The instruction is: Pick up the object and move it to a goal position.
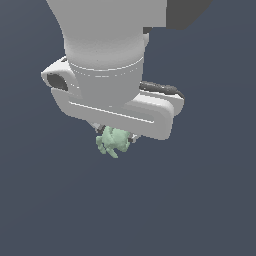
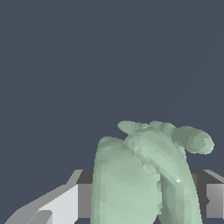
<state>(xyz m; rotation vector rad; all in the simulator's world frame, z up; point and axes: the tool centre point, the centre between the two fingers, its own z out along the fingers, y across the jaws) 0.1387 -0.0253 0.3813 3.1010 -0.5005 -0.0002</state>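
Gripping object (image 1: 112, 142) | claw (image 1: 115, 136) closed around it, nubs protruding below

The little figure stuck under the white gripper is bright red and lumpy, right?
Not quite. The figure is pale mint green, not bright red. The rest holds: it is lumpy, with little nubs, and sits under the white gripper. The exterior view shows the colour, and the wrist view shows it closer up.
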